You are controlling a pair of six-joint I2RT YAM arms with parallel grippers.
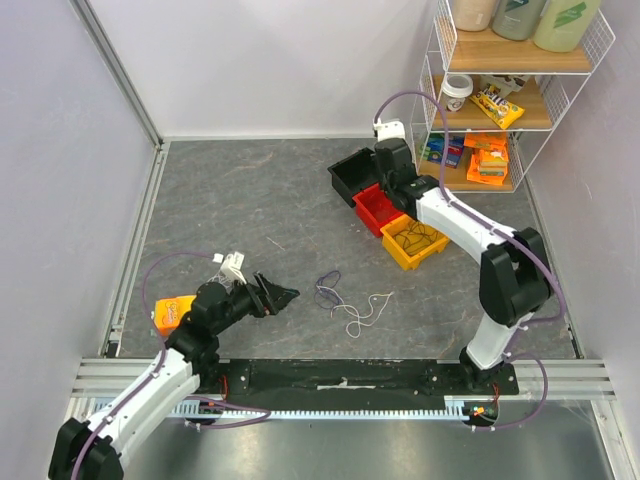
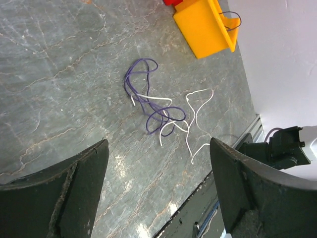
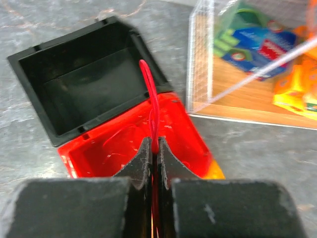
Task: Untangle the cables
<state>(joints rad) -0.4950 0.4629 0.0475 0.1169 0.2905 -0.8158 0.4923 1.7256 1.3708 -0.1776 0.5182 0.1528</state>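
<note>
Slippage threatens the thin red cable (image 3: 148,91), pinched in the right jaws above the red bin (image 3: 89,153). The left jaws, spread wide, could drag the purple-white tangle (image 2: 157,113) tighter.

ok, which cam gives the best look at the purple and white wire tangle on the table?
Left wrist: the thin purple and white wire tangle lies mid-frame ahead of the open left pincer, loops and crossings traceable. Top external shows it small, strands barely separable. Right wrist doesn't show it.
</note>
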